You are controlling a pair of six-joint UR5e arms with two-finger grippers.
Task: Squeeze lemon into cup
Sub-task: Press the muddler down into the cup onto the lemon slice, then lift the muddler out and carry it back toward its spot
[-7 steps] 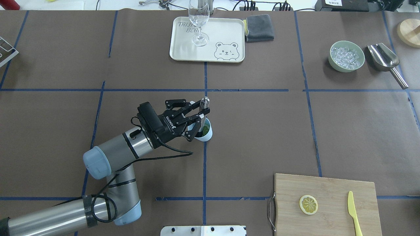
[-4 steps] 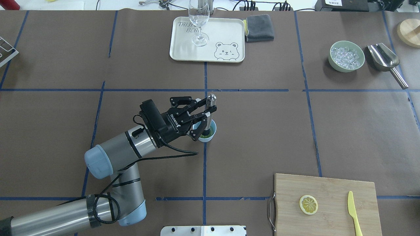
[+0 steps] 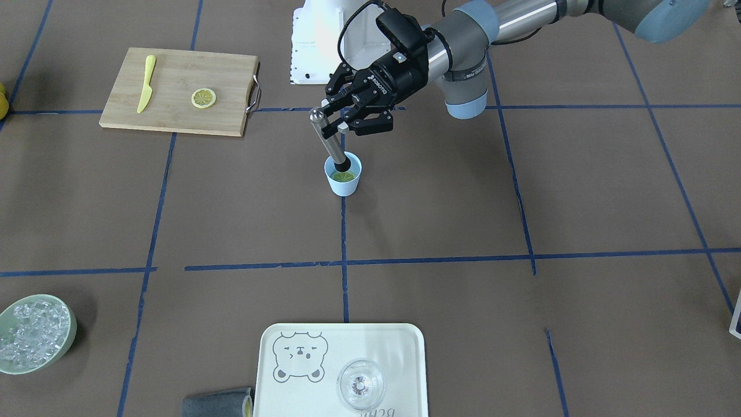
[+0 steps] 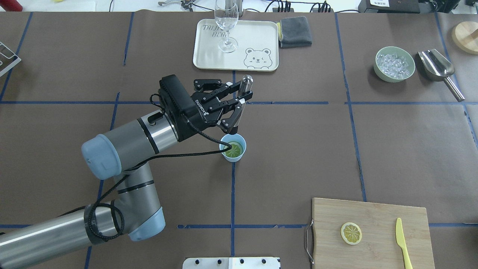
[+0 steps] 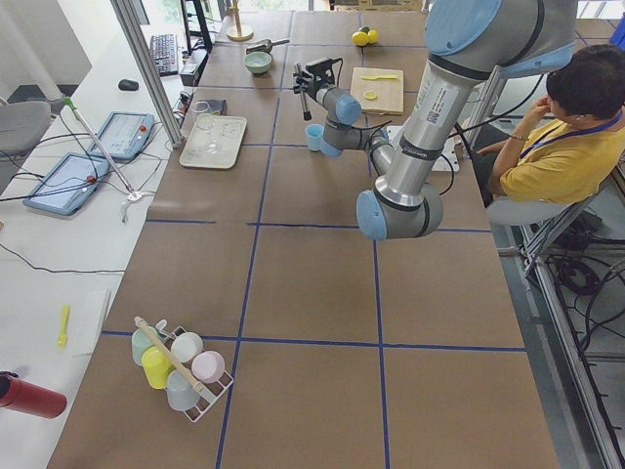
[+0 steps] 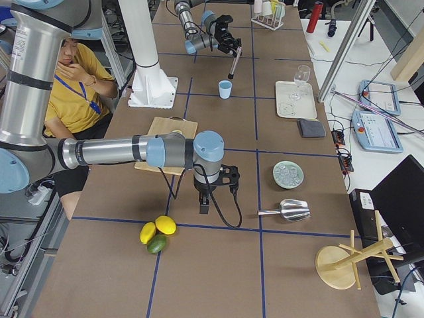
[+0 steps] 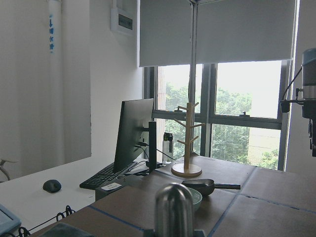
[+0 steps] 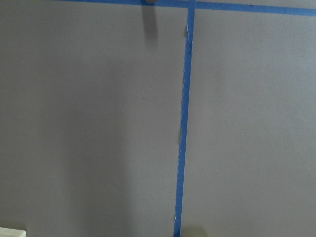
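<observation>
The light-blue cup [image 4: 234, 158] stands at the table's middle, also in the front view [image 3: 344, 185]. A yellow-green lemon slice [image 4: 234, 149] lies inside it, cut face up [image 3: 343, 175]. A second lemon slice [image 4: 351, 233] lies on the bamboo board [image 4: 373, 216]. My left gripper [image 4: 241, 99] is shut on a metal muddler [image 4: 244, 84], held tilted above the cup, its lower end near the cup's mouth [image 3: 337, 162]. The muddler's top shows in the left wrist view [image 7: 174, 207]. My right gripper [image 6: 215, 192] hangs over bare table; I cannot tell its state.
A cream tray [image 4: 257, 37] with a wine glass [image 4: 226, 22] and a grey cloth [image 4: 295, 31] sit at the back. A green bowl of ice [image 4: 394, 63] and a metal scoop [image 4: 438, 69] are back right. A yellow knife [image 4: 402, 243] lies on the board.
My left gripper has risen and moved toward the table's far side with the muddler, lifting its end out of the cup. The lemon slice in the cup now shows more fully.
</observation>
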